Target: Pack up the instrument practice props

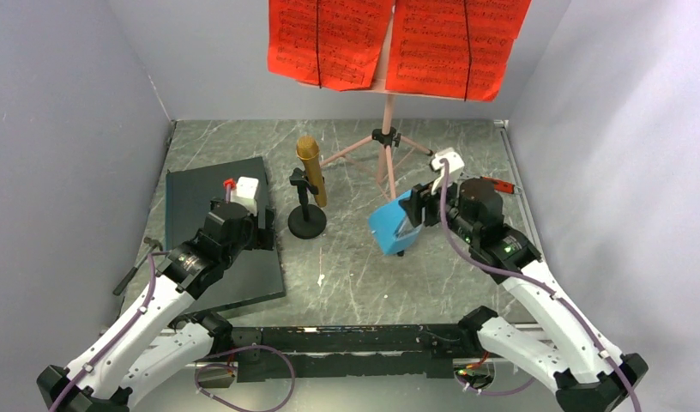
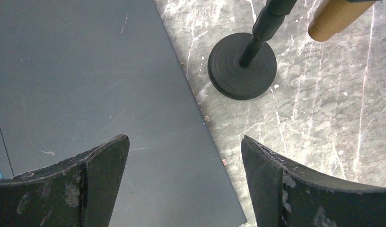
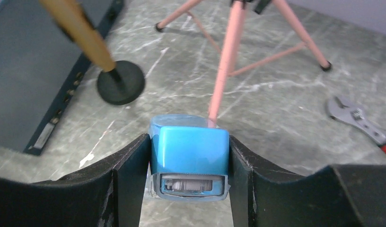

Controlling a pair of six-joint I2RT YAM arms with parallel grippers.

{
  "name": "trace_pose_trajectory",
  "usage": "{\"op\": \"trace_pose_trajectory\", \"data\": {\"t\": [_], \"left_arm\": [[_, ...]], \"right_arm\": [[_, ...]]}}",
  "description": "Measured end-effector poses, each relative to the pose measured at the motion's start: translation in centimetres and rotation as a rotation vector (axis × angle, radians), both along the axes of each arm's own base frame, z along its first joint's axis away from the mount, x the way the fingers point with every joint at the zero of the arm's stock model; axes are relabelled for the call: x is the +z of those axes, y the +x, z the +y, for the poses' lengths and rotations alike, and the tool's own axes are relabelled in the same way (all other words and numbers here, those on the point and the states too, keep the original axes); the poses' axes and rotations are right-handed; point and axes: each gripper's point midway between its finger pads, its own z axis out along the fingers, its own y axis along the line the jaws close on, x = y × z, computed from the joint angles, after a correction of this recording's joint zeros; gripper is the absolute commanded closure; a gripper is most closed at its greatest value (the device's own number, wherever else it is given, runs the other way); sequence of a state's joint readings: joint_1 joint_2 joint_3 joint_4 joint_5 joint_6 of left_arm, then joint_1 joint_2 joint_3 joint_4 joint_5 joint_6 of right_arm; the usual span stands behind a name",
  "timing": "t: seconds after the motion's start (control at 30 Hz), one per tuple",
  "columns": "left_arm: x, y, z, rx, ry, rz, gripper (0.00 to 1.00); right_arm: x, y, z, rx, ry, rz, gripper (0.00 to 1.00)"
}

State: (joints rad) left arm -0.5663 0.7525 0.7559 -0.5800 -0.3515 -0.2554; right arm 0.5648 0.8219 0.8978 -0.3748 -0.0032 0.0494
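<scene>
Setting: you are looking at a robot test cell in a lab, not a home or studio. Your evidence: plain grey panel walls (image 1: 63,129) boxing a marble-patterned tabletop (image 1: 355,275) on three sides; two white-and-black arms (image 1: 544,296) bolted to a black rail (image 1: 355,339) at its near edge; purple cables (image 1: 147,292) running along them.

Top overhead, wide; wrists close, sharing round base (image 2: 242,66).
</scene>
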Motion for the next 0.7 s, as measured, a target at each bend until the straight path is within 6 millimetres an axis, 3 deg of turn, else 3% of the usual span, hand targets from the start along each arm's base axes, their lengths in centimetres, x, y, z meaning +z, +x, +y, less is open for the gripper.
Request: {"op": "trace_pose_trajectory", "data": {"t": [0.23, 0.5, 0.7], "left_arm": [[0.1, -0.1, -0.3, -0.014, -0.012, -0.002, 0.06], [0.2, -0.2, -0.6, -0.036, -0.024, -0.001, 0.06], [0.5, -0.2, -0.7, -0.038, -0.032, -0.013, 0.06]], "right_arm": [[1.9, 3.4, -6.7, -0.227, -0.034, -0.026, 1.0], [3.8, 3.6, -6.7, -0.21, -0.005, -0.049, 1.0], [1.8, 5.3, -11.7, -0.394, -0.087, 0.0, 1.0]]}}
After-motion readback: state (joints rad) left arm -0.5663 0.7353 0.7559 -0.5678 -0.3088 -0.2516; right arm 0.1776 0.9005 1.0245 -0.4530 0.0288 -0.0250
